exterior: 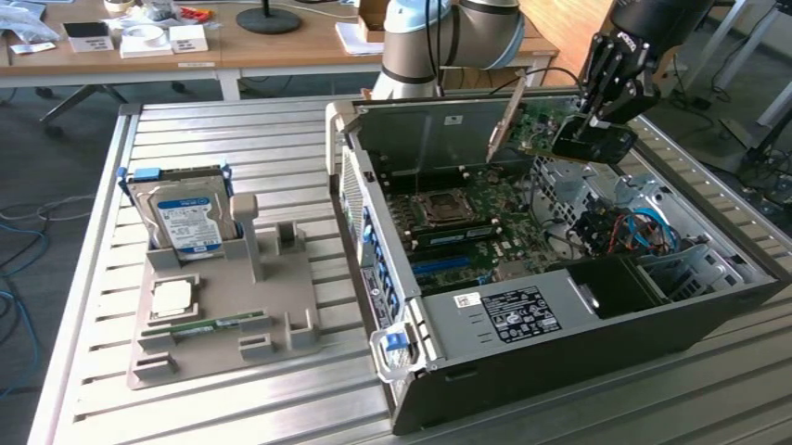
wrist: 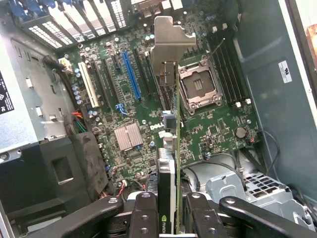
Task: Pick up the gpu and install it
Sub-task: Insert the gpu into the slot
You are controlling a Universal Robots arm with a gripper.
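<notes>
**Desk:** Report the hand and the card.

**Operator:** In the exterior view I find the gripper above the open computer case, near the case's far corner toward the exterior view's right. It is pinching the gpu. The card hangs over the open side, well above the motherboard and not seated in any slot.

**Desk:** What does the wrist view add?

**Operator:** There I look down the card edge-on. The fingers press on both faces of the gpu. Beyond it lie the blue slot and the CPU socket. The exterior view gives me the grey holder beside the case. The hard drive stands upright in it and the RAM stick lies flat.

**Desk:** Anything obscured?

**Operator:** In the wrist view the card covers the board directly beneath it, so I cannot tell which slot it lines up with. In the exterior view the gripper covers part of the card's black face.

**Desk:** Orientation?

**Operator:** The board is on edge. Its long axis runs from the gripper to the pale end bracket, which points toward the case's rear wall with its slot openings. In the exterior view the end bracket is tilted rather than upright.
</notes>
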